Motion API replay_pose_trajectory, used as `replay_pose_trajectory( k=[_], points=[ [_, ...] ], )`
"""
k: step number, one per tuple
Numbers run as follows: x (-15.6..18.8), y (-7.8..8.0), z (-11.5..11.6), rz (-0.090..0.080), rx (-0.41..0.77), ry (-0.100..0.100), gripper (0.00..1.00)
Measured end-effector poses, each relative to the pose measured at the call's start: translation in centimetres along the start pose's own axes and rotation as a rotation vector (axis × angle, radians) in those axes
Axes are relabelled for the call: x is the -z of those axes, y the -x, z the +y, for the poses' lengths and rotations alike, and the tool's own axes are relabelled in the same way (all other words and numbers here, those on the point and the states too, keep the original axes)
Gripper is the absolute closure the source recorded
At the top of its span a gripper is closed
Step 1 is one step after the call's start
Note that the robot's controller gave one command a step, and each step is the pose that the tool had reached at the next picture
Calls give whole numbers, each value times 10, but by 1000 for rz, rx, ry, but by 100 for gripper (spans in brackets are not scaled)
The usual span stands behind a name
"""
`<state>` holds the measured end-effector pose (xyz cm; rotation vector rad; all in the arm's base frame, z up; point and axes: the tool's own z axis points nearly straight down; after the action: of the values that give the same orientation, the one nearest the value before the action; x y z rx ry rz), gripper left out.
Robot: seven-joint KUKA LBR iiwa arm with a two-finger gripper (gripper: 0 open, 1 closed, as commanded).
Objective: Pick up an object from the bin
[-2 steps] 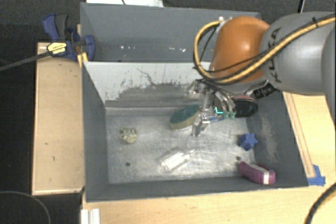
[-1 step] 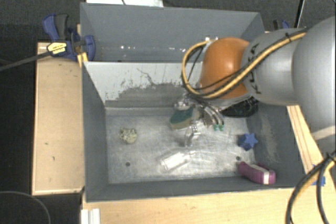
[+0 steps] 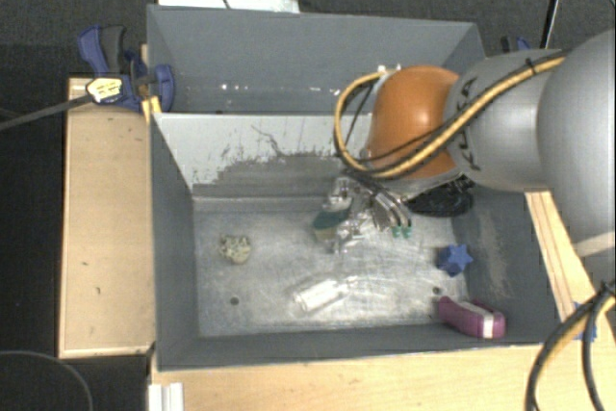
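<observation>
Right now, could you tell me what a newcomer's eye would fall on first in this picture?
The big grey arm with its orange wrist cover reaches in from the right, over the back right of the bin. Below it, near the bin's middle, is a small dark-green thing. A purple block sits in the near right corner, with a blue star-shaped piece just behind it.

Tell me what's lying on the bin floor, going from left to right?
Pale lumpy ball → clear plastic piece → purple block.
</observation>
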<state>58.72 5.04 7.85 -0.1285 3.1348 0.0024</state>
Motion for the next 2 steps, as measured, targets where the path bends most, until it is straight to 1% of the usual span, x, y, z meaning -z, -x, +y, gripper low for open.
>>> replay_pose_trajectory(
  k=[1, 2],
  points=[
    [114, -18, 1, -6, 10, -1, 100],
    [190, -14, -1, -7, 8, -1, 100]
  ],
)
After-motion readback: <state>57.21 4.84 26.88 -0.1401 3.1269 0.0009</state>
